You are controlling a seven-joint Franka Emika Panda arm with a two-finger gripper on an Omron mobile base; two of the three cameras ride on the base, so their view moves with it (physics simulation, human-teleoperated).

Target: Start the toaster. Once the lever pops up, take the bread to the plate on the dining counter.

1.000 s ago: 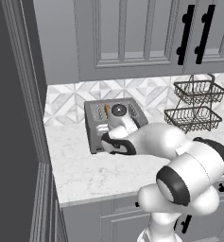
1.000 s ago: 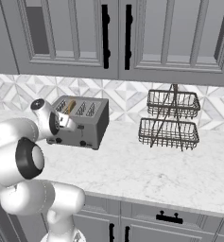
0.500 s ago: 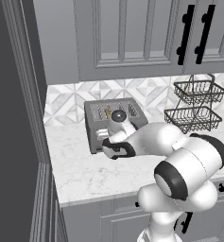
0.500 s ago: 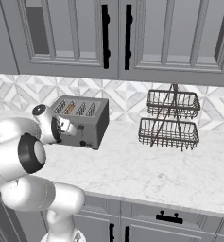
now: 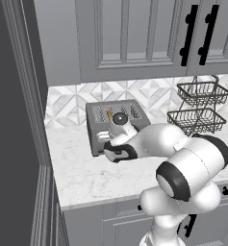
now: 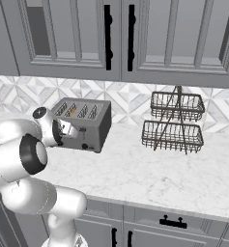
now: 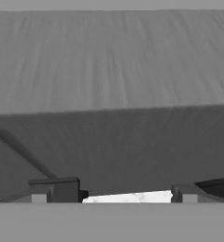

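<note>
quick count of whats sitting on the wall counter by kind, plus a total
toaster: 1
bread slice in a toaster slot: 1
two-tier wire basket stand: 1
total: 3

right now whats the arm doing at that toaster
The arm has its hand pressed up to the front of the toaster on the wall counter. Its fingers stand wide apart right against the grey front panel, gripping nothing. A slice of bread sits in one slot. A two-tier wire basket stands to the right.
</note>
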